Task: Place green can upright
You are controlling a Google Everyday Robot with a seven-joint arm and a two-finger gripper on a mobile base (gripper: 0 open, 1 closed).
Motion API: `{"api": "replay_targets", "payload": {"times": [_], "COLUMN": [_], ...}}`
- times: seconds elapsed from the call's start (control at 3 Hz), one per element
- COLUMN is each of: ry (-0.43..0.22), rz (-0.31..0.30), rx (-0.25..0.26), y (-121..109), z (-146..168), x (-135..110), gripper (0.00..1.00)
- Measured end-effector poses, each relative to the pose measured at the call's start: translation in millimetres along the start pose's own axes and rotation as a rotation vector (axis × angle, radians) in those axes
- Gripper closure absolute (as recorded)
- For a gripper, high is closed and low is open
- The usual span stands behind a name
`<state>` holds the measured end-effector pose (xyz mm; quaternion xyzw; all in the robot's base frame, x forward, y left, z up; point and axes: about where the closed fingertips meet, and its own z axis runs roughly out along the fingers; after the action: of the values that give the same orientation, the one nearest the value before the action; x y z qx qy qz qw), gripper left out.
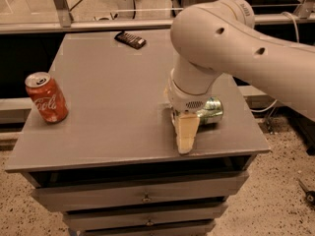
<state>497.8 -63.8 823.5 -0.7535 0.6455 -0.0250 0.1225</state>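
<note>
The green can [210,110] lies on its side on the grey table [108,102], near the front right edge. Only its silvery-green right part shows; the rest is hidden behind my gripper. My gripper [187,134] hangs from the big white arm [231,38] and reaches down to the table just left of and in front of the can, touching or nearly touching it. I cannot tell whether it holds the can.
A red cola can [47,97] stands upright near the table's left edge. A black remote-like object [130,39] lies at the back. Drawers [142,198] sit under the table front. A railing runs behind the table.
</note>
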Motion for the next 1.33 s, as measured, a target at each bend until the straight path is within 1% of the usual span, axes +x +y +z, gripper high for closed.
{"api": "replay_targets", "payload": {"times": [0.33, 0.67, 1.0, 1.33], "ry": [0.029, 0.039, 0.039, -0.04], "rz": [-0.011, -0.016, -0.016, -0.015], "rx": [0.005, 0.008, 0.008, -0.001], "y": [-14, -20, -20, -23], "z": [-4, -8, -8, -24], "x": [0, 2, 2, -13], "gripper": [0.41, 0.72, 0.96, 1.0]}}
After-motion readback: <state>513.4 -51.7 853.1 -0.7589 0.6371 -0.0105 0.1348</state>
